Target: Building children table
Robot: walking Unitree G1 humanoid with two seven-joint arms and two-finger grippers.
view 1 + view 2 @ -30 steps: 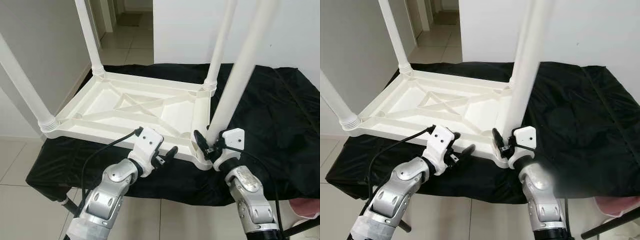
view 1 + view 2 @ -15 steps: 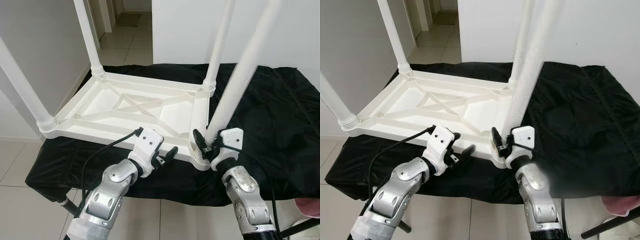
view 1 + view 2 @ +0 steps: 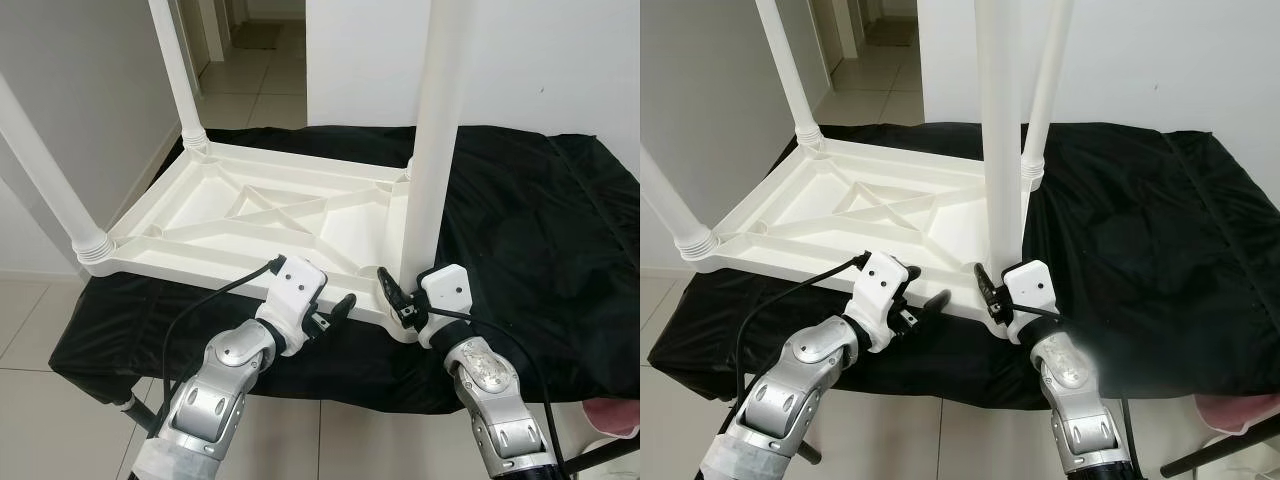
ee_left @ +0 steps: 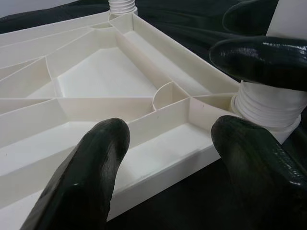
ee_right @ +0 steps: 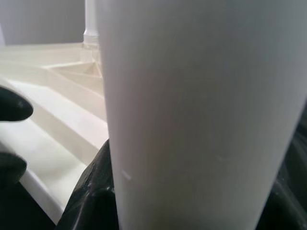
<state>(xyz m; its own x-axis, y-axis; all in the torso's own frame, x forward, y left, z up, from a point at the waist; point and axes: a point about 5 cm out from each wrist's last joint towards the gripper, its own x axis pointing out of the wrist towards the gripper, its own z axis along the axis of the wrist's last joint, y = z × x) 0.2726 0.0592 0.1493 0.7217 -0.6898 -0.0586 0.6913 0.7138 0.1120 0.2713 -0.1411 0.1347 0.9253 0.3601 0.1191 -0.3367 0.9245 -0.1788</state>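
A white children's table [image 3: 270, 215] lies upside down on a black cloth [image 3: 530, 230] that covers the tabletop. Legs stand up from its corners: one at 12 o'clock [image 3: 172, 60], one at 9 o'clock [image 3: 45, 180], one at the far right corner [image 3: 1045, 80].

The right pincer [image 3: 405, 305] is at the near right corner, at about 5 o'clock, closed around the base of the fourth leg [image 3: 432, 150], which stands nearly upright in its socket. In the right wrist view that leg [image 5: 201, 115] looms right up against the camera.

The left pincer [image 3: 335, 312] hovers just beside the near rim [image 4: 158, 167] at 6 o'clock, its fingers [image 4: 91, 177] spread wide and holding nothing, pointing toward the ribbed socket [image 4: 268, 112].
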